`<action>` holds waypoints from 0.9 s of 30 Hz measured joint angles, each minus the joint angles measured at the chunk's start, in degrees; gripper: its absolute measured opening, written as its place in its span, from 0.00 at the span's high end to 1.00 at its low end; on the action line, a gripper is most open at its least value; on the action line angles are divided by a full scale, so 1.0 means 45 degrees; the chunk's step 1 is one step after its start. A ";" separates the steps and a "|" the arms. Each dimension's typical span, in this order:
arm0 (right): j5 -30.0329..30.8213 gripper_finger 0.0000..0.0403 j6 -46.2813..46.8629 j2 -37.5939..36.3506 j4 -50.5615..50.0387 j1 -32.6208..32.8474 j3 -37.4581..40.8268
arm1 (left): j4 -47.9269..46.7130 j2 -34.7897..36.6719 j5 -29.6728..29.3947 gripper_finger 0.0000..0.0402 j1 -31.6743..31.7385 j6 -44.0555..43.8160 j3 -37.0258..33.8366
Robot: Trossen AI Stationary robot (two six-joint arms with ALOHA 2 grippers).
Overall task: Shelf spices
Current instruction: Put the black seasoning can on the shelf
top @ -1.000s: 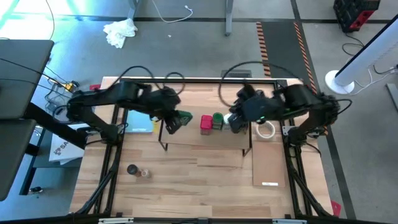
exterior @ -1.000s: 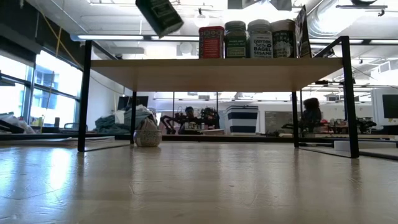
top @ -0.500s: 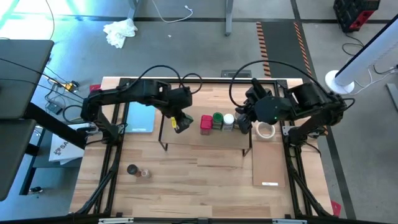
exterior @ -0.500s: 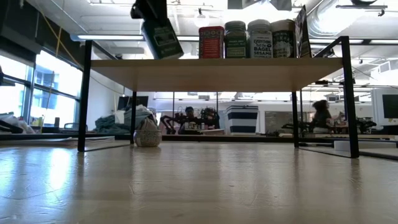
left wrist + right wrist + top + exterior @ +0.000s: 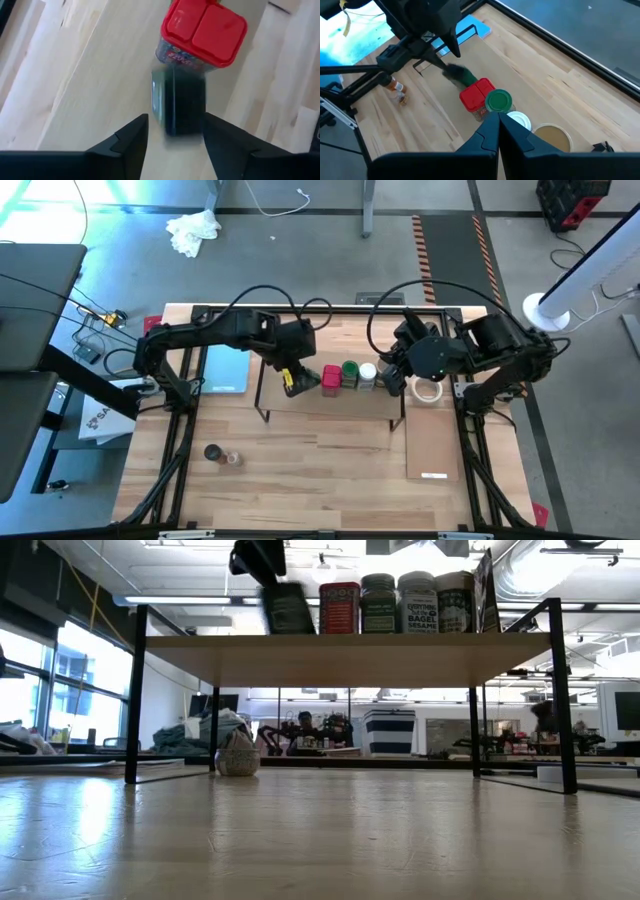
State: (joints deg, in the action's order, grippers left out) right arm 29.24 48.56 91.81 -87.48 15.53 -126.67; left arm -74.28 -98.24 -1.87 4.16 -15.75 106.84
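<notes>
The shelf [image 5: 330,408] stands mid-table, and its plank top [image 5: 340,648] carries a row of spice jars: red top [image 5: 332,378], green top [image 5: 350,369], white top [image 5: 367,375] and tan top [image 5: 552,137]. A dark green jar [image 5: 182,107] stands upright on the plank at the row's left end, beside the red jar [image 5: 205,30], and it shows blurred. My left gripper [image 5: 175,120] is above it and open, with one finger on either side of its top. My right gripper [image 5: 497,117] is shut and empty, hovering at the row's right end [image 5: 393,370].
Two small jars [image 5: 212,452] [image 5: 232,459] stand on the table at the near left. A light-blue pad [image 5: 225,370] lies left of the shelf. A white tape ring [image 5: 428,390] and a thin pale board [image 5: 432,442] lie to its right.
My left gripper has carried the dark green jar toward the table's right, up to the red jar. The jar has gone from tilted in the air to upright on the plank. My right gripper has drawn back from the row toward the table's right, uncovering the white-topped jar.
</notes>
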 joint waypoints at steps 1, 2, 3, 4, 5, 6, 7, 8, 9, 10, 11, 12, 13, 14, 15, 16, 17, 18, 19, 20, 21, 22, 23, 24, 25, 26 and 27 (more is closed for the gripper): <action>0.0003 1.00 0.0000 0.0000 0.0000 0.0000 0.0000 | 0.0005 0.0005 0.0074 0.54 0.0000 0.0056 0.0008; 0.0003 1.00 0.0000 0.0000 0.0000 0.0000 0.0000 | -0.0005 0.0005 0.0222 0.53 0.0000 0.0145 0.0012; -0.0001 1.00 0.0000 0.0000 0.0000 0.0000 0.0000 | -0.0032 0.0005 0.0315 0.51 0.0000 0.0231 0.0012; -0.0001 1.00 0.0000 0.0000 -0.0001 0.0000 0.0000 | -0.0061 0.0005 0.0308 0.49 0.0000 0.0250 0.0012; -0.0001 1.00 0.0003 0.0000 0.0000 0.0000 0.0000 | -0.0082 0.0005 0.0302 0.48 0.0000 0.0223 0.0012; -0.0001 1.00 0.0078 0.0000 0.0000 0.0000 0.0000 | -0.0081 0.0005 0.0285 0.46 0.0000 0.0206 0.0012; -0.0001 1.00 0.0118 0.0000 0.0000 0.0000 0.0000 | -0.0084 0.0038 0.0273 0.45 0.0006 0.0244 0.0012; 0.0002 1.00 0.0162 0.0000 0.0000 0.0000 0.0000 | -0.0087 0.0076 0.0260 0.44 0.0023 0.0312 0.0012; -0.0001 1.00 0.0209 0.0000 0.0000 0.0000 0.0000 | -0.0091 0.0111 0.0256 0.43 0.0046 0.0377 0.0012; -0.0001 1.00 0.0214 0.0000 0.0000 0.0000 0.0000 | -0.0140 0.0199 0.0254 0.43 0.0090 0.0509 0.0012; -0.0001 1.00 0.0219 0.0000 0.0000 0.0000 0.0000 | -0.0260 0.0295 0.0246 0.43 0.0153 0.0667 0.0012; -0.0001 1.00 0.0214 0.0000 0.0000 0.0000 0.0000 | -0.0424 0.0420 0.0159 0.43 0.0232 0.0809 0.0012; -0.0001 1.00 0.0219 0.0000 0.0001 0.0000 0.0000 | -0.0612 0.0567 -0.0077 0.43 0.0326 0.0869 0.0012; -0.0001 1.00 0.0235 0.0000 0.0000 0.0000 0.0000 | -0.0794 0.0706 -0.0458 0.43 0.0424 0.0901 0.0016; -0.0001 1.00 0.0243 0.0000 0.0005 0.0000 0.0000 | -0.0962 0.0856 -0.0885 0.44 0.0521 0.0903 0.0022; -0.0001 1.00 0.0243 0.0002 0.0005 0.0000 0.0000 | -0.1083 0.0966 -0.1292 0.45 0.0616 0.0934 0.0022; -0.0001 1.00 0.0247 0.0002 0.0005 -0.0002 0.0000 | -0.1120 0.1051 -0.1587 0.47 0.0714 0.1030 0.0022; 0.0011 1.00 0.0245 0.0000 0.0006 -0.0010 0.0000 | -0.1095 0.1079 -0.1710 0.49 0.0802 0.1169 0.0032; 0.0040 1.00 0.0248 0.0002 0.0013 -0.0020 0.0000 | -0.1047 0.1082 -0.1710 0.53 0.0878 0.1310 0.0032; 0.0106 1.00 0.0254 0.0005 0.0025 -0.0024 0.0000 | -0.0998 0.1057 -0.1701 0.58 0.0947 0.1453 0.0019; 0.0125 1.00 0.0350 0.0005 0.0039 -0.0029 0.0000 | -0.0819 0.0995 -0.1674 0.65 0.0978 0.1635 -0.0087; 0.0138 1.00 0.0419 0.0005 0.0044 -0.0029 0.0000 | -0.0577 0.0964 -0.1645 0.72 0.0996 0.1822 -0.0271; 0.0143 1.00 0.0463 0.0005 0.0044 -0.0029 0.0000 | -0.0413 0.0914 -0.1662 0.81 0.0996 0.1985 -0.0484; 0.0144 1.00 0.0526 0.0005 0.0044 -0.0029 0.0000 | -0.0305 0.0861 -0.1734 0.89 0.0991 0.2087 -0.0727; 0.0148 1.00 0.0559 0.0005 0.0044 -0.0029 0.0000 | -0.0171 0.0805 -0.1860 0.95 0.0991 0.2089 -0.0980; 0.0149 1.00 0.0583 0.0005 0.0044 -0.0029 0.0000 | 0.0013 0.0760 -0.1989 0.96 0.0991 0.2016 -0.1207; 0.0149 1.00 0.0583 0.0005 0.0044 -0.0024 0.0000 | 0.0223 0.0748 -0.2060 0.96 0.0991 0.1984 -0.1446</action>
State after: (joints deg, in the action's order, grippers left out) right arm 29.91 51.18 91.83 -87.29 15.42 -126.67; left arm -73.28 -94.87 -11.14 8.62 -6.82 100.33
